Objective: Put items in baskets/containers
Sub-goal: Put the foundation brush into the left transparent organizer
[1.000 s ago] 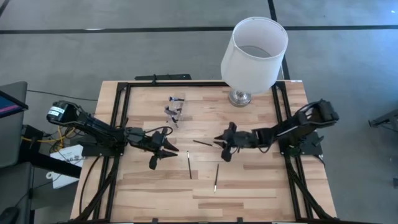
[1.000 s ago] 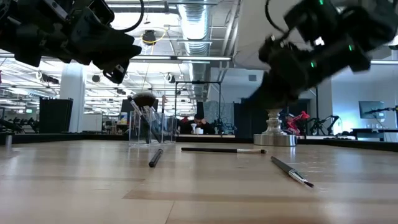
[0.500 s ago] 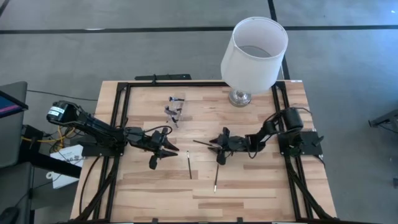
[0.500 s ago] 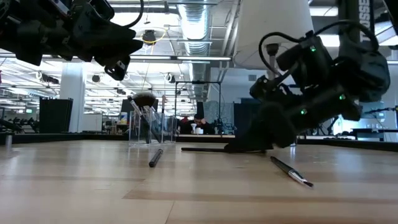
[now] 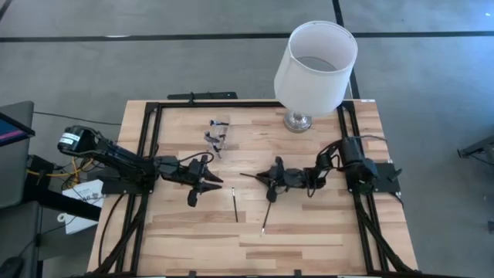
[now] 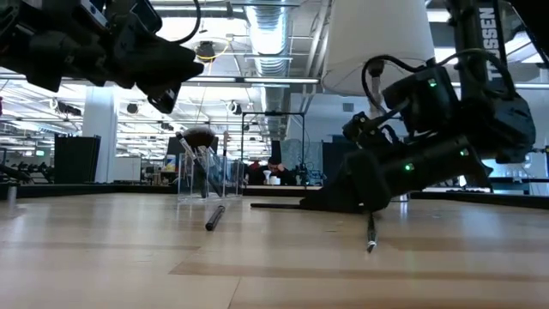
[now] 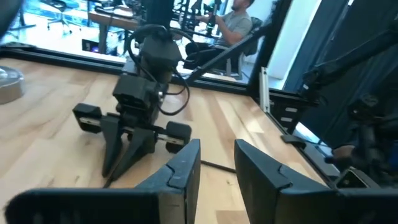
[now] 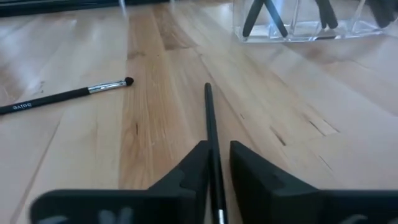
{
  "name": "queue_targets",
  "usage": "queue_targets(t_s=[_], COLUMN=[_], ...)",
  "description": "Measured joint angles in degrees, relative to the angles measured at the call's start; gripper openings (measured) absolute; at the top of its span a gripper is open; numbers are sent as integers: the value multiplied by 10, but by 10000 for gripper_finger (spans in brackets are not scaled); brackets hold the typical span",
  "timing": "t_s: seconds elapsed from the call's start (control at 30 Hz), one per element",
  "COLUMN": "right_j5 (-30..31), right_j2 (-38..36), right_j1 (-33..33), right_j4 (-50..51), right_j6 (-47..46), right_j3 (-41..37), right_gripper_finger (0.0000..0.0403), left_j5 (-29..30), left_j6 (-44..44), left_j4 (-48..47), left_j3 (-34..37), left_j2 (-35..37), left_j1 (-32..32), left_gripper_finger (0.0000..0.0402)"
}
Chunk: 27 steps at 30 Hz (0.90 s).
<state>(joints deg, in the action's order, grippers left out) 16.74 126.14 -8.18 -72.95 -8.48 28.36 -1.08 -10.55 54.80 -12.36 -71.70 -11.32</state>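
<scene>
So the right gripper [image 5: 272, 184] is down at the tabletop near the middle, fingers [image 8: 193, 168] brought nearly together around a thin brush [image 8: 210, 127] whose handle runs out from between them; whether it's actually pinched tight can't quite be told, but it looks clamped. Another brush [image 8: 68, 94] is seen lying just off to the side, and a third [image 5: 235, 204] is left loose on the wood between the two arms. Further out, the clear container [image 5: 217, 136] is parked toward the far left-center of the table [image 5: 309, 232], with a few brushes already stood in it. The left gripper [image 5: 198, 184] is held above the table with its fingers slightly apart, nothing in them.

For the lift, the grip should probably be confirmed first, then the brush raised level and tipped upright only once it's over the container, well clear of the lamp [image 5: 315, 62].
</scene>
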Motion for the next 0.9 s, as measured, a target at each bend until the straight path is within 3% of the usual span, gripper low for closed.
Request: queue_targets(t_s=[0.17, 0.33, 0.47, 0.67, 0.9], right_j5=[-59, -73, -76, -73, -67], right_j2=[-30, -98, -181, -231, -189], right_j1=[23, 28, 17, -21, -39], right_j4=[47, 148, 313, 608, 761], right_j6=[-20, -14, 1, -8, 7], right_j3=[-1, 1, 29, 171, 347], right_gripper_finger=[11, 18, 7, 13, 7], left_j5=[1, -16, -19, 23, 10], left_j6=[0, -9, -17, 40, 51], left_j4=[0, -5, -35, -100, -104], left_j3=[0, 0, 0, -18, -43], left_j2=[0, 0, 0, -3, -55], left_j1=[18, 19, 12, -5, -6], left_gripper_finger=[95, 95, 95, 95, 95])
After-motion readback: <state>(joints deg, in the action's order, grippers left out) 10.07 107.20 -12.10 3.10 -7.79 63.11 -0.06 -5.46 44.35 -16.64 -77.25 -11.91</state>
